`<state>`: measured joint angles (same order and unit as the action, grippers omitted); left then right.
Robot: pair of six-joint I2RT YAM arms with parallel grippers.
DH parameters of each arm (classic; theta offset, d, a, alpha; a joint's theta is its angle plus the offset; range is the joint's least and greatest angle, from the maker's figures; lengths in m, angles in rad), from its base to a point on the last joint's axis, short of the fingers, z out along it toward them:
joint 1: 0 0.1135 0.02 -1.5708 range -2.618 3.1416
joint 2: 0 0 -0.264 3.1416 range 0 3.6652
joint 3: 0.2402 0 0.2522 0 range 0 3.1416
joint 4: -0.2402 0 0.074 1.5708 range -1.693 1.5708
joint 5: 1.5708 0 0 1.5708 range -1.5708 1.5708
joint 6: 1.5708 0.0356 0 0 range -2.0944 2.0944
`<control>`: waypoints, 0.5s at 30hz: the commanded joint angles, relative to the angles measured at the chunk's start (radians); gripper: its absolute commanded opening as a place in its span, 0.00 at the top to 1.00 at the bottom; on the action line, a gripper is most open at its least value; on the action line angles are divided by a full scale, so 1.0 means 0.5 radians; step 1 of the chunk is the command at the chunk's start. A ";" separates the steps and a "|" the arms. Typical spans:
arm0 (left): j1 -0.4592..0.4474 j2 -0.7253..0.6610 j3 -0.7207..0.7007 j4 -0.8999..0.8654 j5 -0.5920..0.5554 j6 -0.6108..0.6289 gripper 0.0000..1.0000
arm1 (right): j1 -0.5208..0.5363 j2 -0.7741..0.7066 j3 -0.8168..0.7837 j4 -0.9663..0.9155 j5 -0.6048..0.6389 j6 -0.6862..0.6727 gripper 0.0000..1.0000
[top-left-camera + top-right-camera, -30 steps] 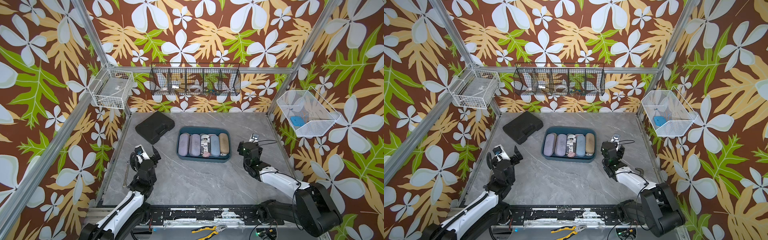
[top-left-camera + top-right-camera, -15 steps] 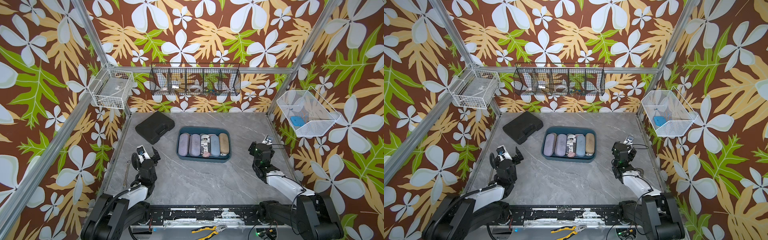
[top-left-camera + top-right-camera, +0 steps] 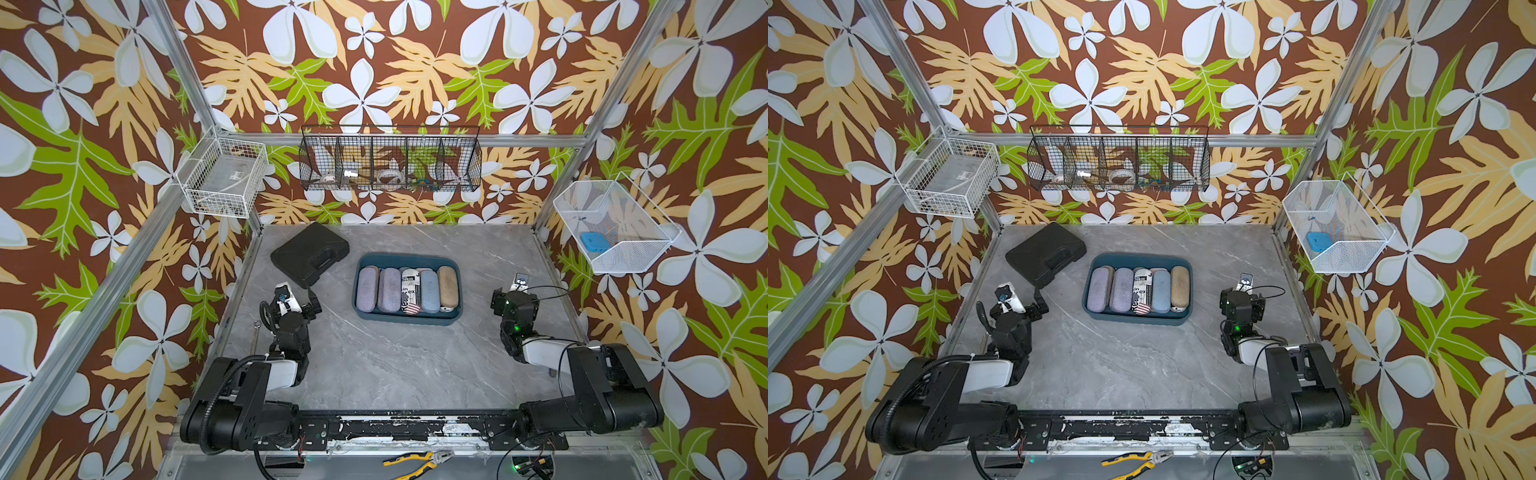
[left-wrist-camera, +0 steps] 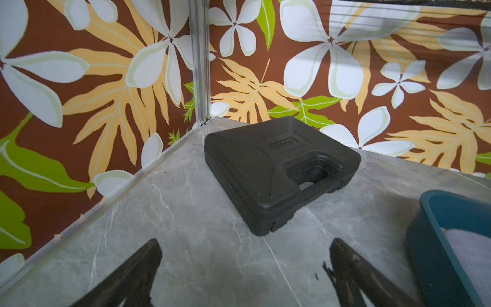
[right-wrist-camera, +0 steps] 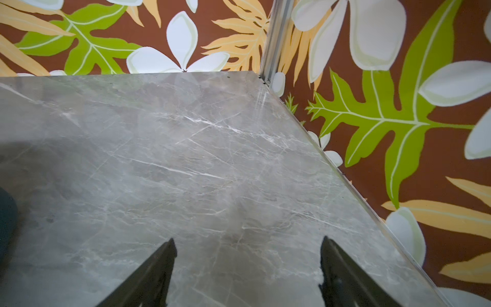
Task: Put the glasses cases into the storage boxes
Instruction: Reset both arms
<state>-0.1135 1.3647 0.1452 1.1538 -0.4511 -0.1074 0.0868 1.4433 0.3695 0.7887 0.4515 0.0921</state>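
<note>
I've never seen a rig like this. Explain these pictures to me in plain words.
The machine is two black robot arms, the left arm and the right arm, mounted at the near edge of a grey marble-look table. Two pictures look down from overhead; the other two come from a camera on each wrist. On the table stand a dark teal plastic tub with five oblong glasses cases side by side inside, and, apart from it, a black plastic tool case with a handle. The left fingers and the right fingers are spread open and hold nothing.
</note>
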 commanded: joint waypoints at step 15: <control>0.015 0.010 -0.020 0.262 0.063 0.001 0.00 | -0.078 0.041 -0.288 0.693 -0.431 -0.116 0.00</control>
<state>-0.1074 1.3705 0.1352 1.2346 -0.4175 -0.1074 0.0475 1.4624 0.2268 1.0752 0.2562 0.0402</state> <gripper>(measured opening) 0.999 0.996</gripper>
